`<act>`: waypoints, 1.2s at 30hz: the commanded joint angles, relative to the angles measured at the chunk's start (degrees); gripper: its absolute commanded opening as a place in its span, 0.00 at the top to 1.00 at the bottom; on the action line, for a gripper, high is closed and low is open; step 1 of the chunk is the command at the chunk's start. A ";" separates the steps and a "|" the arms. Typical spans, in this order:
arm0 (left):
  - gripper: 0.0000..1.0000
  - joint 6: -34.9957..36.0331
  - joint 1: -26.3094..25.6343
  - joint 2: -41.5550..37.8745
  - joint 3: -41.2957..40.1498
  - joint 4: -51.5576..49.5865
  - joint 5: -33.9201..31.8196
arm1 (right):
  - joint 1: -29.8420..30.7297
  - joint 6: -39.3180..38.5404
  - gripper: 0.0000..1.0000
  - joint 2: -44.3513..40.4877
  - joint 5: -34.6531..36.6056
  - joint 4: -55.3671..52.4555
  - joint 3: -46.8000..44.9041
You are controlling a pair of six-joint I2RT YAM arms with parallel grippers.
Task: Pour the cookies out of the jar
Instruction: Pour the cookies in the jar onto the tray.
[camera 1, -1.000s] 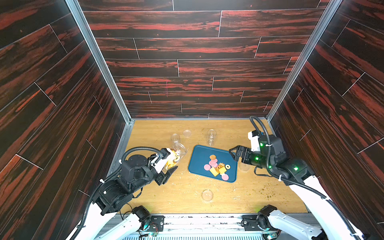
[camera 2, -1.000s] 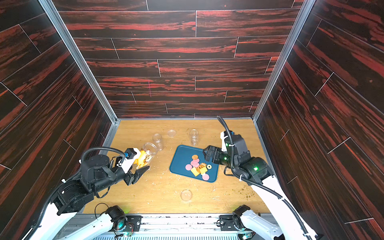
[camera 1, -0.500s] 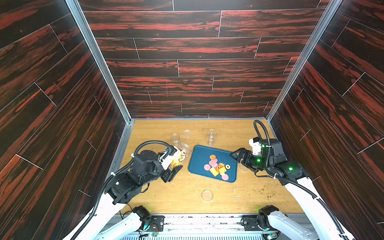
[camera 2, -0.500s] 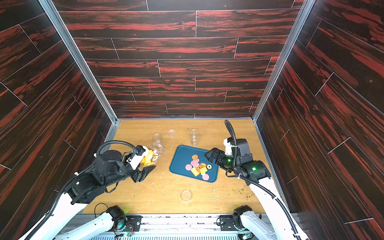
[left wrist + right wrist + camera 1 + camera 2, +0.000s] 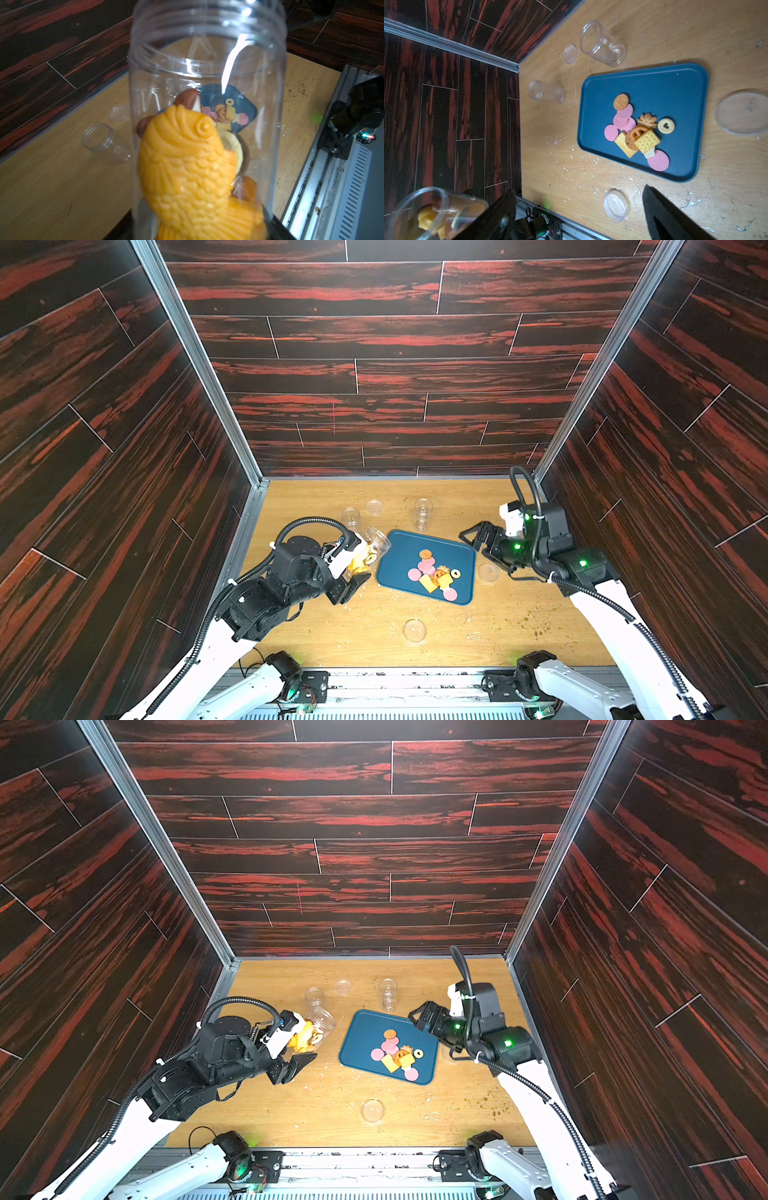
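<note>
Clamped in left tool [image 5: 356, 571]: tilted jar [image 5: 377, 538], cookies [image 5: 187, 166] inside, mouth toward tray [image 5: 399, 562] just ahead. Spread apart, gripping nothing: right tool [image 5: 472, 538], just beside tray's opposite edge.

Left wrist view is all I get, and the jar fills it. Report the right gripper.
Observer: The right gripper is open and empty, above the table near the blue tray's right rear corner.
Operator: Tell me what lies right of the tray.
Observer: A clear lid lies flat on the table there, close to the tray's rim.
</note>
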 commanded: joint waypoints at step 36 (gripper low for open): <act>0.64 12.04 0.16 20.14 -3.91 4.65 7.36 | -0.23 -8.20 0.02 9.48 -0.01 -10.95 9.51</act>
